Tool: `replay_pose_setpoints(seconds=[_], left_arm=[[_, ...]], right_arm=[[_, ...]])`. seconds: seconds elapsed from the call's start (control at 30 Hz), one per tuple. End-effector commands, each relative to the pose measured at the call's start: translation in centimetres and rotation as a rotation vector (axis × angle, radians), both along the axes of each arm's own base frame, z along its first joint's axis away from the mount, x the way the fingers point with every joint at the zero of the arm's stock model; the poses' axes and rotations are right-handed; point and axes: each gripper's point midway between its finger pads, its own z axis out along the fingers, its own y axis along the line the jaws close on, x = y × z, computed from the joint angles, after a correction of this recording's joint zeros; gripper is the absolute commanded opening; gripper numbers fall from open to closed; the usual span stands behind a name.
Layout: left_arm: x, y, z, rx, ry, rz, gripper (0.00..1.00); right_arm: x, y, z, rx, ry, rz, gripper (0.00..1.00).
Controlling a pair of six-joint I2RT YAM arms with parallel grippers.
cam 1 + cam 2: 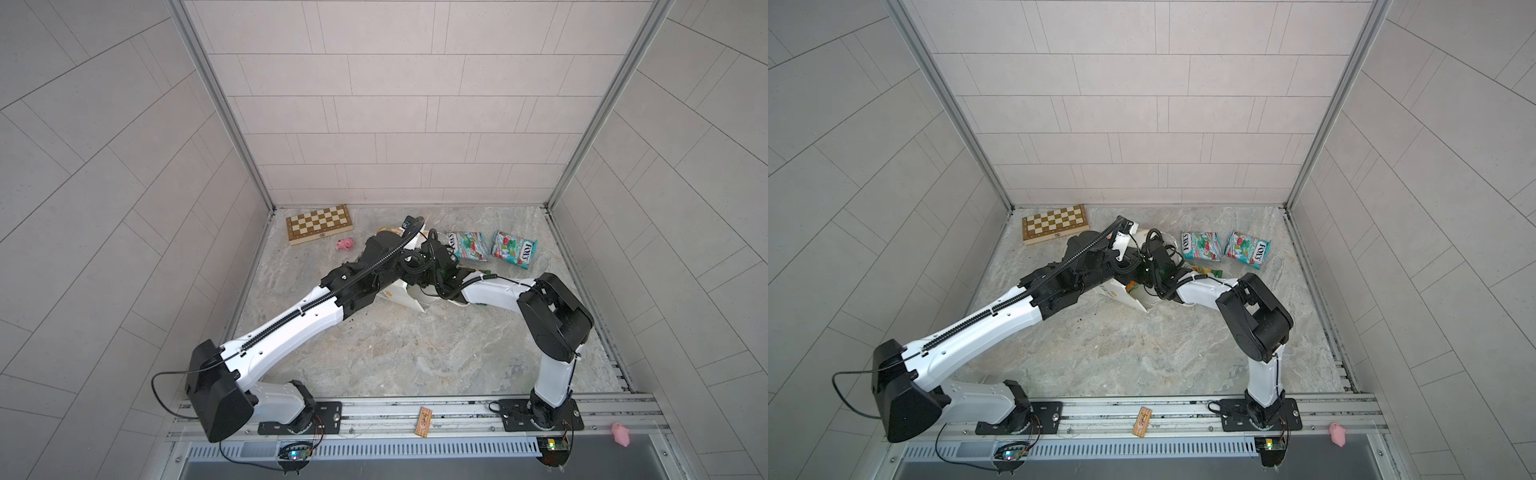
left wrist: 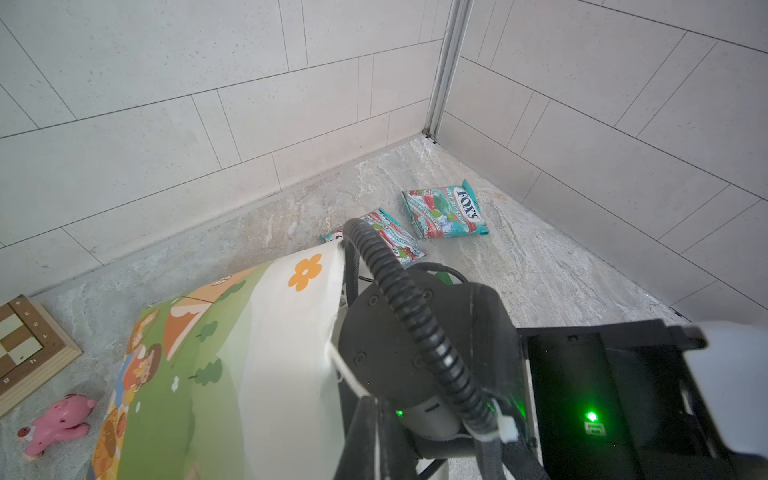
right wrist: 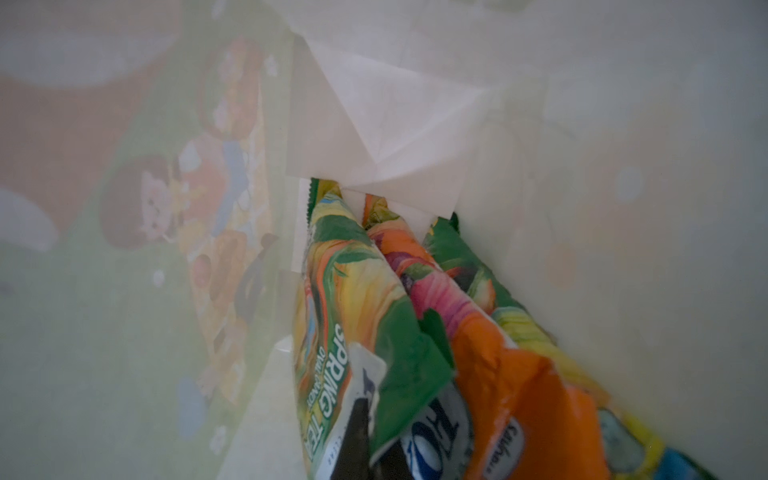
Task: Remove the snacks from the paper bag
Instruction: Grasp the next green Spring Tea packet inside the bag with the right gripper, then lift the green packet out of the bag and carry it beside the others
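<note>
Right hand (image 3: pixel 372 451) inside the paper bag (image 2: pixel 270 353), clamped on a green-yellow packet (image 3: pixel 332 311). Left hand at the paper bag, closed.

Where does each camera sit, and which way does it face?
Top views: high above the base rail, looking down and forward at the table; both arms show whole, meeting over the paper bag.
Left wrist: beside the paper bag, facing the back right corner; black arm links and a ribbed cable show close up.
Right wrist: inside the paper bag, facing its folded bottom; the right gripper shows, shut on a green-yellow packet.
Shared: top and left wrist views both show the two teal packets.
</note>
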Motion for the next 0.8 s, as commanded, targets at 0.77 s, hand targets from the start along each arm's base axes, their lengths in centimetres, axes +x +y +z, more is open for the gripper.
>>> replay_pose_setpoints(seconds=[0.77], left_arm=[[1.9, 3.9, 1.3, 0.042, -0.070, 0.260, 0.00]], right_arm=[[-4.3, -7.3, 6.0, -0.210, -0.143, 0.056, 0.00]])
